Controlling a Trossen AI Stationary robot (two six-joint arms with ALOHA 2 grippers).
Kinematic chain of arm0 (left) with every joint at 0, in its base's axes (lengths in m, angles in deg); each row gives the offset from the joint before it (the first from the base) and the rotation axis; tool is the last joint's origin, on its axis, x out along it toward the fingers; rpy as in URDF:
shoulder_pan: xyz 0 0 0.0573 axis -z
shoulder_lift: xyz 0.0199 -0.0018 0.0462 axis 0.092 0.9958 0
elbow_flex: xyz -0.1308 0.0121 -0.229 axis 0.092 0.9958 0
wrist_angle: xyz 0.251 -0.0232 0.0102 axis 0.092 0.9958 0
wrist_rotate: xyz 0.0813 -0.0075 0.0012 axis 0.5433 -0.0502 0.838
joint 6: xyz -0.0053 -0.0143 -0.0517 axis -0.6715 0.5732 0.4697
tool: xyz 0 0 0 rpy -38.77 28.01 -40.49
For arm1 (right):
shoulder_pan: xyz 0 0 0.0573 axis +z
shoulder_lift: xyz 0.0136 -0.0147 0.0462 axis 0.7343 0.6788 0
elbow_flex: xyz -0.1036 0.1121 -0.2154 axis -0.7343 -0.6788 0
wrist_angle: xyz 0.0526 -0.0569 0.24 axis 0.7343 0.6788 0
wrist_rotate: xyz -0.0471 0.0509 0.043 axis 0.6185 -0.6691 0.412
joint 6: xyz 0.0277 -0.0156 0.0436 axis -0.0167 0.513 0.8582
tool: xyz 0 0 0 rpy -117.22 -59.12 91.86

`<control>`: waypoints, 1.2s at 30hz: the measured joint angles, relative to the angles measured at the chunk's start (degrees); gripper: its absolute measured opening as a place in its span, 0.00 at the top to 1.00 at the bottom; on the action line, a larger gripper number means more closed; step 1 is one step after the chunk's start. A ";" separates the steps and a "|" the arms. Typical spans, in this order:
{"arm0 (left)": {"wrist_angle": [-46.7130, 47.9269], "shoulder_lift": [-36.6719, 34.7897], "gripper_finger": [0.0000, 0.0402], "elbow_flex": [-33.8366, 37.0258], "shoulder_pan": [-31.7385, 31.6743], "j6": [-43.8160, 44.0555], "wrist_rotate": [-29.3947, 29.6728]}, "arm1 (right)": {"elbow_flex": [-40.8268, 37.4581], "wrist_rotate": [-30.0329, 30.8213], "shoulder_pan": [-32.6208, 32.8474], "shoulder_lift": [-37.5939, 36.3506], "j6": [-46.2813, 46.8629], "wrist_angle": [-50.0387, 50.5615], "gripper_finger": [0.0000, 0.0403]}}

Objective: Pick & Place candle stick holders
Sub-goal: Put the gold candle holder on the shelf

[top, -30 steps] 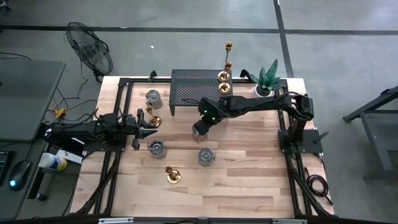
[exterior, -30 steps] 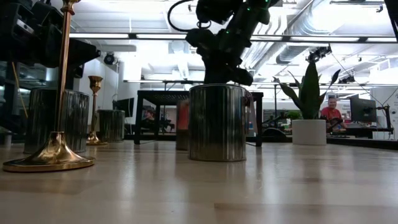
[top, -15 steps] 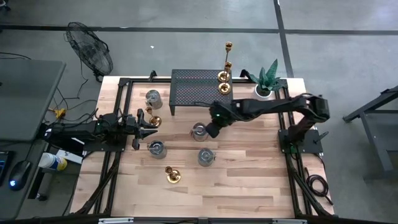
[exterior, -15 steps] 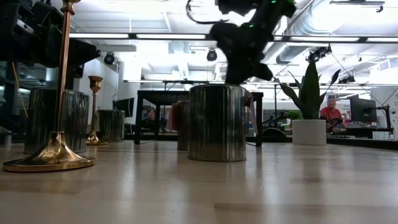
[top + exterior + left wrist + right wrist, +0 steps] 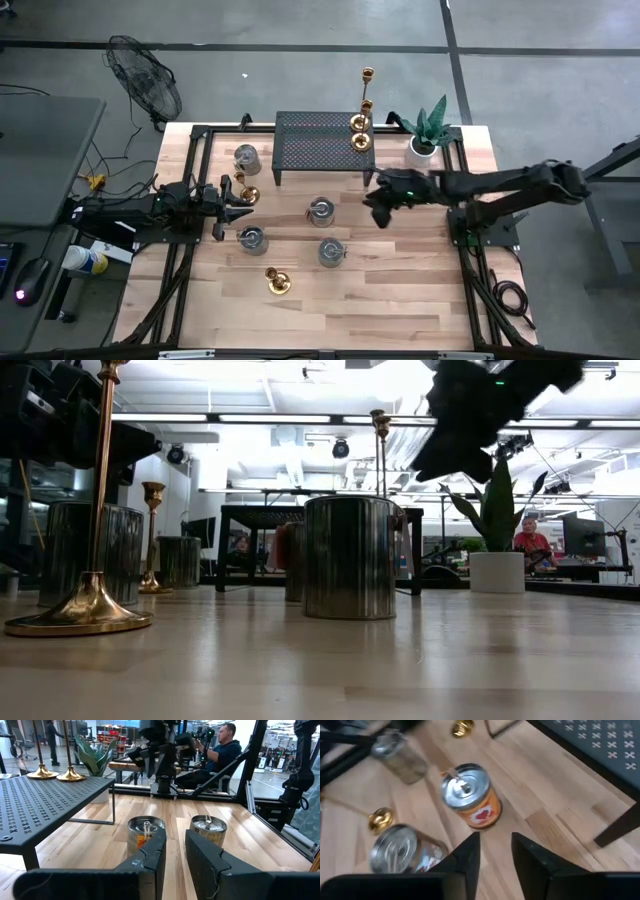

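Observation:
Two gold candle stick holders (image 5: 360,132) stand on their round bases on the black mesh shelf (image 5: 320,150). A third (image 5: 247,192) stands on the table just beyond my left gripper (image 5: 238,208), which is slightly open with nothing between its fingers (image 5: 155,855). A fourth (image 5: 277,282) stands near the front, tall at the left of the low view (image 5: 90,610). My right gripper (image 5: 375,210) hangs open above the table, right of an orange can (image 5: 470,797), touching nothing.
Several metal cans stand on the wood: one by the shelf (image 5: 245,157), the orange one at the middle (image 5: 320,210), two nearer the front (image 5: 250,238) (image 5: 330,250). A potted plant (image 5: 428,130) is at the far right corner. A person sits beyond the table (image 5: 222,750).
My right gripper has let go of the orange can at the table's middle, risen and drawn back toward the right edge. The can stays standing where it was set.

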 joint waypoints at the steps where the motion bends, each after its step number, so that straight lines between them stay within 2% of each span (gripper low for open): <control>1: 0.00 -0.02 0.82 0.00 0.00 -0.02 0.00 | -2.24 -0.01 0.26 -2.00 -1.18 -2.10 0.72; 4: 0.00 -0.01 0.82 0.00 -0.02 0.00 0.00 | -8.02 0.01 0.84 -7.80 -2.93 -7.24 0.70; 9: 0.02 0.00 0.82 0.00 -0.02 -0.02 0.00 | -15.09 0.18 0.98 -16.95 -1.03 -8.37 0.70; 12: 0.02 0.00 0.82 0.00 0.00 0.00 0.00 | -18.86 3.19 0.98 -22.74 -2.56 -8.39 0.71; 15: 0.01 0.00 0.82 0.00 -0.02 -0.02 0.01 | -21.45 5.29 0.98 -27.98 -2.66 -8.28 0.71; 20: 0.01 -0.01 0.82 0.00 -0.02 -0.01 0.02 | -24.23 4.80 0.98 -35.08 -5.25 -8.40 0.71; 29: 0.00 -0.02 0.82 0.00 -0.02 -0.02 0.02 | -28.83 0.04 1.00 -44.18 -8.67 -8.30 0.71; 36: 0.00 0.00 0.82 0.00 -0.02 -0.02 0.02 | -29.76 -1.13 1.02 -46.49 -10.65 -7.92 0.71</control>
